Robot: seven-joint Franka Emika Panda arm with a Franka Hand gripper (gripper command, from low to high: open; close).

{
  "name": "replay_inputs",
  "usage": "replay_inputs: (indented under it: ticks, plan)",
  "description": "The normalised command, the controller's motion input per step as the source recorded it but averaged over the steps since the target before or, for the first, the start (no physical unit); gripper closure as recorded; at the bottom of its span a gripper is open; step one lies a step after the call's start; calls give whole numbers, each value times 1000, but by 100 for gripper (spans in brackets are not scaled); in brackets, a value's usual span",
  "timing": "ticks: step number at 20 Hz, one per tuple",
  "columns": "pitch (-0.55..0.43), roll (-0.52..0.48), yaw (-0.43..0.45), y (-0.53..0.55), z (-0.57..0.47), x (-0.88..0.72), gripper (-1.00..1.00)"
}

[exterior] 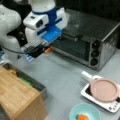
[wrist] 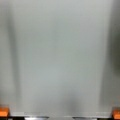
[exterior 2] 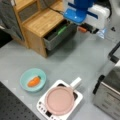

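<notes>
Gripper point(exterior: 47, 50) is being held above the grey table point(exterior: 62, 77), fingers point(wrist: 3, 112) spread apart, nothing gripped. Nearest: toaster oven point(exterior: 85, 42), open drawer point(exterior 2: 58, 35).

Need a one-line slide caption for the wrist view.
Wrist view: orange-tipped gripper wide open above the bare grey tabletop, nothing between the jaws.
</notes>
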Motion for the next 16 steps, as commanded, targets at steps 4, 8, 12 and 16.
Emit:
replay_inputs:
  ticks: [4, 8, 12, 16]
  plan:
    - [137, -50, 88, -25, -40, 130, -100]
    - [123, -51, 110, -118, -116, 355, -100]
    - [98, -50, 154, -212, -182, 513, -100]
    - [62, -51, 243, -306, -143, 613, -100]
